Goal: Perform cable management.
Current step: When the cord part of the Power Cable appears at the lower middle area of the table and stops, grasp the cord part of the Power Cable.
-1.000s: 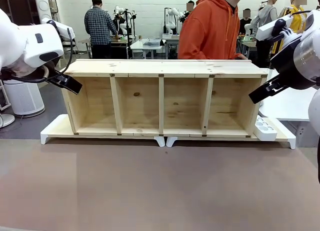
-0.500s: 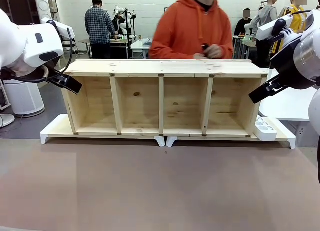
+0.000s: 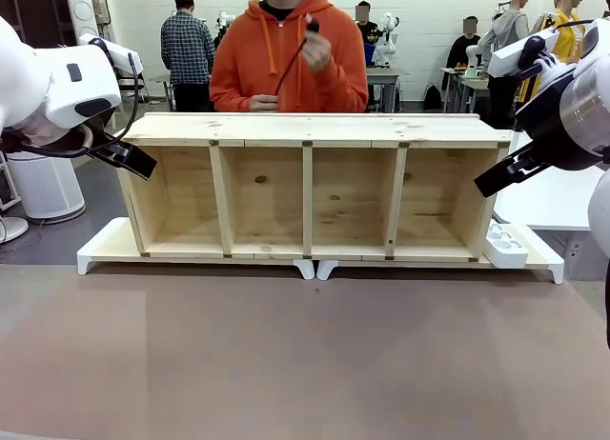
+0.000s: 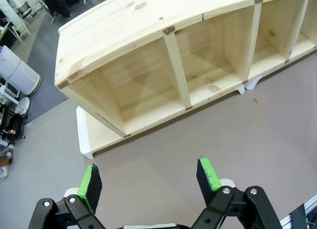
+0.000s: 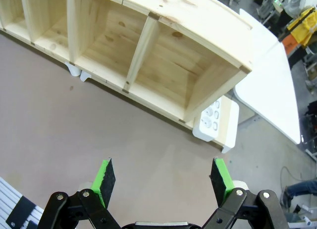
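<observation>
A person in an orange hoodie stands behind the wooden shelf (image 3: 315, 130) and holds the thin black cable (image 3: 289, 67). One raised hand grips its plug end (image 3: 311, 26), and the cord runs down to the other hand at the shelf top. My left gripper (image 4: 148, 165) hovers open above the brown table, in front of the shelf's left end (image 4: 89, 70), with nothing between its green pads. My right gripper (image 5: 162, 163) hangs open over the table near the shelf's right end (image 5: 218, 50), also holding nothing. Both arms sit high at the picture's sides in the front view.
A white power strip (image 3: 505, 242) (image 5: 212, 121) lies on the white riser (image 3: 105, 245) at the shelf's right end. The shelf has several open compartments. A white table (image 5: 270, 85) stands to the right. Bare brown tabletop (image 3: 305, 354) lies in front.
The person has stepped left behind the shelf and lifted the cable's plug up in one hand. Neither arm has moved, and both grippers have stayed open.
</observation>
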`<state>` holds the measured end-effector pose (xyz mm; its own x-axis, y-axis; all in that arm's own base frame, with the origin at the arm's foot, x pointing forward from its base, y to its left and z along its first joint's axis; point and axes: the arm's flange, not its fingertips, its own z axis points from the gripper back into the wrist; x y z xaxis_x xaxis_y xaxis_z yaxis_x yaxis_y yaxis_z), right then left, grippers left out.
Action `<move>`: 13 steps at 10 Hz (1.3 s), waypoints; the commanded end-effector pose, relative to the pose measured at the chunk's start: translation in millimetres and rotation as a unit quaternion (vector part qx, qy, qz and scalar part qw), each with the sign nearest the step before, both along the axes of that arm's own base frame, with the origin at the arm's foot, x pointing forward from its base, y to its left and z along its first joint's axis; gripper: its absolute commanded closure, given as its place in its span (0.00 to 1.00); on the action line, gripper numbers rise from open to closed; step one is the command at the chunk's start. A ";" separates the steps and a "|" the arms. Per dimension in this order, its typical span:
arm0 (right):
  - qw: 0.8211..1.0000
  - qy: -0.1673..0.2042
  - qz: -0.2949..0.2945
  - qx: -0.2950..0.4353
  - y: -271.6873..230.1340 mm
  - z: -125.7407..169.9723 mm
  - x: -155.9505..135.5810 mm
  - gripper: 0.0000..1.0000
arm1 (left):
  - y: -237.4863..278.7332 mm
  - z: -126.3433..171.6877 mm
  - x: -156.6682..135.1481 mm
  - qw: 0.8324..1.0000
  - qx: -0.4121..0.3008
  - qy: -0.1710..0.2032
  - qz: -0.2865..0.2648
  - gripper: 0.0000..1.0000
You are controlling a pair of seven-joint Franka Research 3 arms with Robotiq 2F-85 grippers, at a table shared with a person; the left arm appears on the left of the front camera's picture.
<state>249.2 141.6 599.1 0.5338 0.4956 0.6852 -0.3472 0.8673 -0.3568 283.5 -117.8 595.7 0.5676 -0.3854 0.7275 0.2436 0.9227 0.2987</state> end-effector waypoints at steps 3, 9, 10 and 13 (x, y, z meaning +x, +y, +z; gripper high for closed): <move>1.000 -0.003 0.005 -0.001 1.3 -0.9 3.3 0.00 | -2.0 -0.3 2.2 1.000 0.000 -0.005 -0.003 0.00; 1.000 -0.003 0.005 -0.001 1.3 -0.9 3.3 0.00 | -2.0 -0.3 2.2 1.000 0.000 -0.005 -0.003 0.00; 1.000 -0.003 0.005 -0.001 1.3 -0.9 3.3 0.00 | -2.0 -0.3 2.2 1.000 0.000 -0.005 -0.003 0.00; 1.000 -0.003 0.005 -0.001 1.3 -0.9 3.3 0.00 | -2.0 -0.3 2.2 1.000 0.000 -0.005 -0.003 0.00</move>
<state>249.1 141.6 599.1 0.5338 0.4956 0.6852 -0.3472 0.8672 -0.3568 283.5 -117.8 595.7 0.5676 -0.3854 0.7275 0.2436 0.9227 0.2987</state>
